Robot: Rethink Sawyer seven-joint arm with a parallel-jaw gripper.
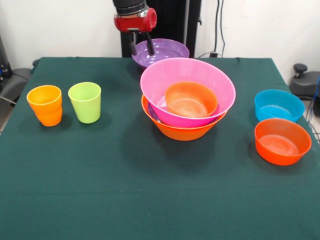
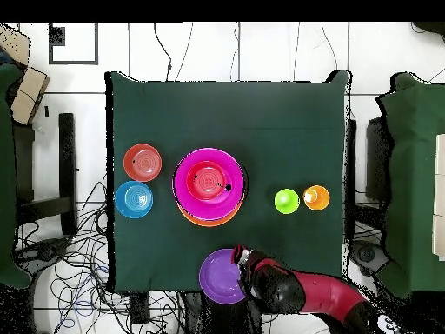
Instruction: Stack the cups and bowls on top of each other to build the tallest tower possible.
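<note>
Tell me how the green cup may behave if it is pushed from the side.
The green cup stands upright alone, taller than wide, narrowing to its base, so it probably tips rather than slides. It looks like thin plastic, likely light. Once on its side, its round wall may roll in a curve.

Front camera faces across the table (image 1: 75, 200); overhead looks straight down on it.

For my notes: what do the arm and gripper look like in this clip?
The arm is glossy red with black sections and rounded joint housings. In the front view its wrist end is a black ribbed ring above a red cylindrical block. The gripper is small, with two thin dark fingers hanging below that block. No markings or loose cables show on it.
</note>
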